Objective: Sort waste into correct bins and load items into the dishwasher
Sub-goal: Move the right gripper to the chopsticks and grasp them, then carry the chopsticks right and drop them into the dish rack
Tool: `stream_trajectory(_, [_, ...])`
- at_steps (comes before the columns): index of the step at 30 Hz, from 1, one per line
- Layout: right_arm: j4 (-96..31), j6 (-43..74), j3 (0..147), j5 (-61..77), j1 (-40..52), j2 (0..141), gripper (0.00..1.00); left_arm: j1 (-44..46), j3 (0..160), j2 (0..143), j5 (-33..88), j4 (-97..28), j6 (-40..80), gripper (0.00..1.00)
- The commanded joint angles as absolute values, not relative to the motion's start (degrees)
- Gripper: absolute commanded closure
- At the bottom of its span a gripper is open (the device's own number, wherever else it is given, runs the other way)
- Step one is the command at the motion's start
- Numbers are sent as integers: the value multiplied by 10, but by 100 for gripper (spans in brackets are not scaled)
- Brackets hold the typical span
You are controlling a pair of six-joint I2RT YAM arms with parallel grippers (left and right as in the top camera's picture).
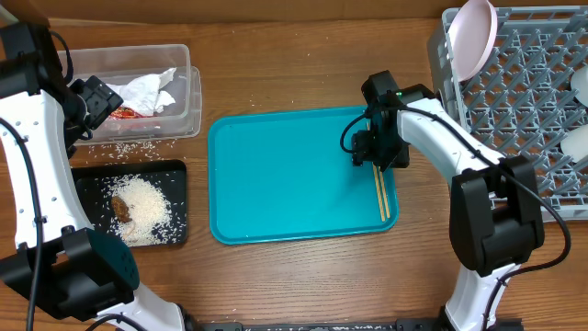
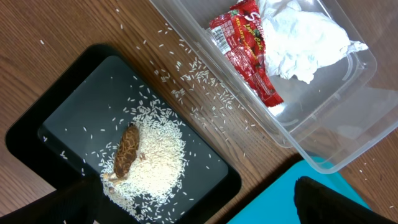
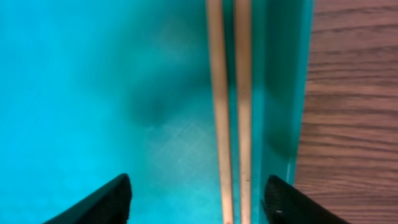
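Observation:
Two wooden chopsticks [image 1: 382, 195] [image 3: 216, 93] lie side by side along the right rim of the teal tray [image 1: 276, 175]. My right gripper [image 1: 376, 158] [image 3: 199, 202] hangs over their far end, open, one finger on each side and neither touching them. My left gripper [image 1: 96, 99] [image 2: 199, 205] is open and empty above the clear tub [image 1: 184, 92] [image 2: 348, 143], which holds crumpled napkins [image 1: 147, 90] [image 2: 305, 37] and a red wrapper [image 1: 127, 113] [image 2: 245, 46]. The black tray [image 1: 92, 179] [image 2: 68, 118] carries rice [image 1: 142, 210] [image 2: 158, 155] and a brown lump [image 1: 121, 208] [image 2: 127, 149].
The grey dish rack [image 1: 533, 92] stands at the right with a round plate [image 1: 473, 37] upright at its left end and white dishes [image 1: 577, 142] at its right edge. Loose rice grains [image 1: 129, 147] [image 2: 193, 74] lie on the wood between tub and black tray.

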State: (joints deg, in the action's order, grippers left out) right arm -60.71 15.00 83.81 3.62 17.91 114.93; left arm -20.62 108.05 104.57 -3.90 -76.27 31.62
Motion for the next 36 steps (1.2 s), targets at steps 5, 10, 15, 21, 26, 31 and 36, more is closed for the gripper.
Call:
stream_trajectory(5, [-595,154,821,46,188,1151,44,-202,1084,1038,-44,-762,319,0])
stream_trajectory(10, [-561,154,792,46,188,1151,44,-202,1084,1038,-44,-762,319,0])
stream_trajectory(15, [-544,154,773,46,188,1151,44,-202,1084,1038,-45,-762,319,0])
stream_trajectory(21, [-543,155,764,46,188,1151,59,-202,1084,1038,-44,-762,319,0])
stream_trajectory(26, [-539,183,765,46,188,1151,85,-202,1084,1038,-45,-762,319,0])
stream_trajectory(31, [-553,187,773,94,188,1151,96,-202,1084,1038,-44,-762,319,0])
stream_trajectory(36, [-622,176,839,97,167,1151,96,-202,1084,1038,-44,-762,319,0])
